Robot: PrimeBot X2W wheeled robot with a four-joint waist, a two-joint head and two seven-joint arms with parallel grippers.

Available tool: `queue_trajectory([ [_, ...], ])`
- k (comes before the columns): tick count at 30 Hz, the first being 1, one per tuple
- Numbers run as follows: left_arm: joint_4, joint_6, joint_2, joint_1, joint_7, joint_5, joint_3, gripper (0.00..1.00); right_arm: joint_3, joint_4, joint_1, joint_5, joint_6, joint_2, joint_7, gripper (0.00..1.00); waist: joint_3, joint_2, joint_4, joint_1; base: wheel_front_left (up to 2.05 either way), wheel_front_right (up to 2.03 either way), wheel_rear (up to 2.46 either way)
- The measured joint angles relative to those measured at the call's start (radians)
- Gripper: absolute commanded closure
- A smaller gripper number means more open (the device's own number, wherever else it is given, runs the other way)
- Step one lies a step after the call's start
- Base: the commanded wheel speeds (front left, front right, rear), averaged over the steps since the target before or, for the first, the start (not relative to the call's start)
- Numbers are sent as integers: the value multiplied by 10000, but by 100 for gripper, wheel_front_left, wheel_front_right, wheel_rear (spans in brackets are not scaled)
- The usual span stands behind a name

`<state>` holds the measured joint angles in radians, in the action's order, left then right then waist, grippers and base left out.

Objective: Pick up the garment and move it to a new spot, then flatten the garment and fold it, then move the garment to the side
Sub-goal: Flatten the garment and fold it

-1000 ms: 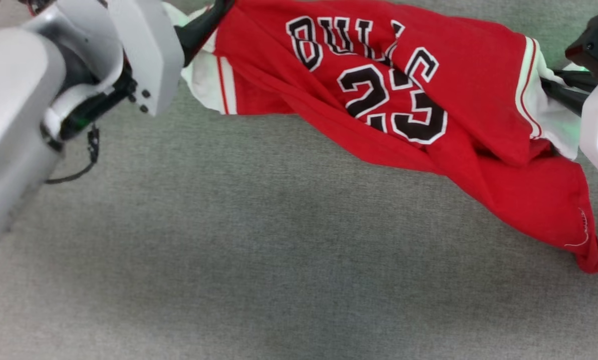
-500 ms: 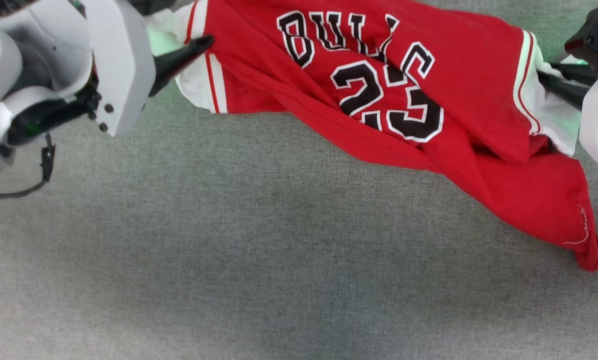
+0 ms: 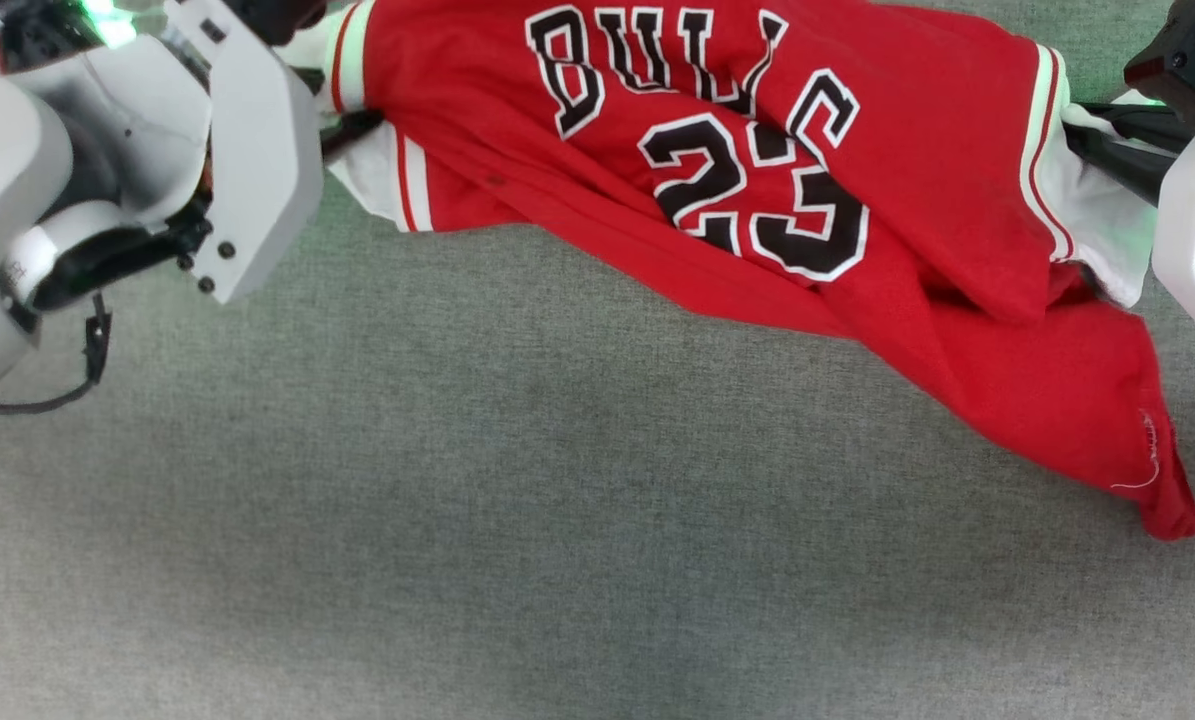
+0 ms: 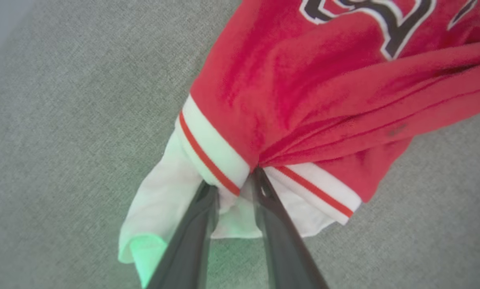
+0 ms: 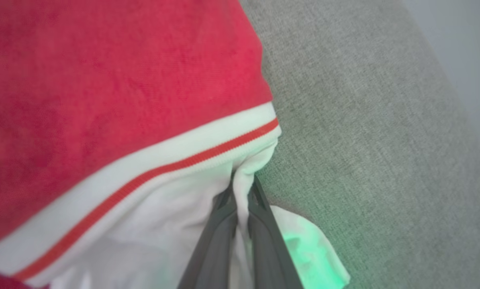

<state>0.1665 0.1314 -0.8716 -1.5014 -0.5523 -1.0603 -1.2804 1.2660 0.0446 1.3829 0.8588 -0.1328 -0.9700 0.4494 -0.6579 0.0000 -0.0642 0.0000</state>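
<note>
The garment (image 3: 757, 200) is light, limp cloth that sags wherever it is unheld, so we take it by the white sleeves. It lies creased on the grey mat (image 3: 557, 520), one corner trailing. Our right gripper pinches a sleeve and our left gripper (image 4: 233, 181) is closing on the other. Since a second ago, its left end has drawn further outward.

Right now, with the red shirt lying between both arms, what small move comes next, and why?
Probably finish closing the left tool on its sleeve, to grip the garment before moving it. Only the right tool pinches a white sleeve so far; a diagonal fold crosses the red body and one corner lies on the grey surface.
</note>
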Motion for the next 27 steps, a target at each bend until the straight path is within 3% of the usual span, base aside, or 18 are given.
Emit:
queue_trajectory([
  [1,21,0,15,-7,15,-69,0,80,2,10,5,-6,0,12,-25,100,-1,0,14,0,0,0,0],
  [2,27,0,33,-11,13,-63,0,94,6,27,6,-25,0,27,-58,100,-3,0,27,0,0,0,0],
  [3,36,0,48,-18,44,-63,0,100,6,38,6,-29,0,46,-73,100,1,0,38,0,0,0,0],
  [10,198,0,58,-150,796,-506,-15,100,98,259,6,-84,6,31,-506,100,260,0,100,0,0,0,0],
  [20,951,2,313,-699,2836,-1718,8,100,134,1689,1355,433,12,-111,-2623,100,850,0,208,0,0,0,0],
  [23,1808,0,644,-851,3547,-2197,334,100,-109,2531,1693,769,12,240,-3152,100,945,0,258,0,0,0,0],
  [27,3394,2,1532,-1315,4420,-2324,742,100,-715,4115,2173,972,12,1112,-3743,100,867,0,327,0,0,0,0],
])
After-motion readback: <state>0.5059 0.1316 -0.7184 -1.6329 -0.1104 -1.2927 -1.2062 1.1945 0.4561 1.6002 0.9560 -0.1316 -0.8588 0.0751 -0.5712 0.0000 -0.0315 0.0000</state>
